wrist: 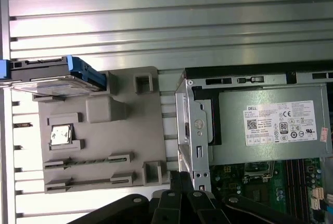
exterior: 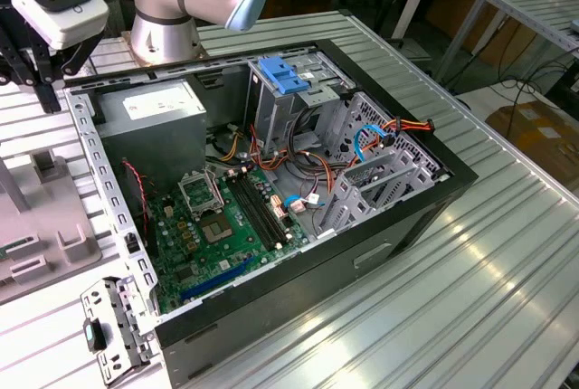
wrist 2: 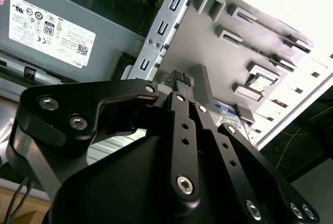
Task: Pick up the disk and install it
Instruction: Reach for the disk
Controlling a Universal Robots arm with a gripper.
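**Q:** Entry one, the pincer?

**A:** Gripper (wrist 2: pixel 179 76): black linkage type. The pads look drawn narrow, with nothing between them. In the exterior view it hangs at the exterior view's left, above the table (exterior: pixel 434 298), and touches nothing.

**Q:** What is nearest to it?

**A:** Fixture plate (wrist: pixel 104 130): grey, moulded with slots and posts, lying flat just beside the computer case (exterior: pixel 362 262). In the first wrist view the gripper links sit over the seam between the plate and the corner of the case where the power supply (wrist: pixel 270 153) is housed.

**Q:** And the task item?

**A:** Disk (wrist: pixel 52 75): one unit, dark body with blue along its sides. It is seated at one end of the fixture plate, the end away from the gripper, and is well apart from the pads. It is ungrasped and outside the case.

**Q:** Its destination?

**A:** Drive cage (exterior: pixel 384 176): bare perforated metal inside the case, with cables trailing near it. I cannot tell which bay is meant.

**Q:** Which step is in hand?

**A:** By my reading it is the approach to the pick. Nothing has been lifted and nothing installed.

**Q:** What does the next move call for?

**A:** As I judge it:
- the jaws spread wider than the disk;
- the gripper squared over the disk along the plate;
- a level descent that clears the plate's raised posts;
- a grip on the disk's sides, not its labelled face.
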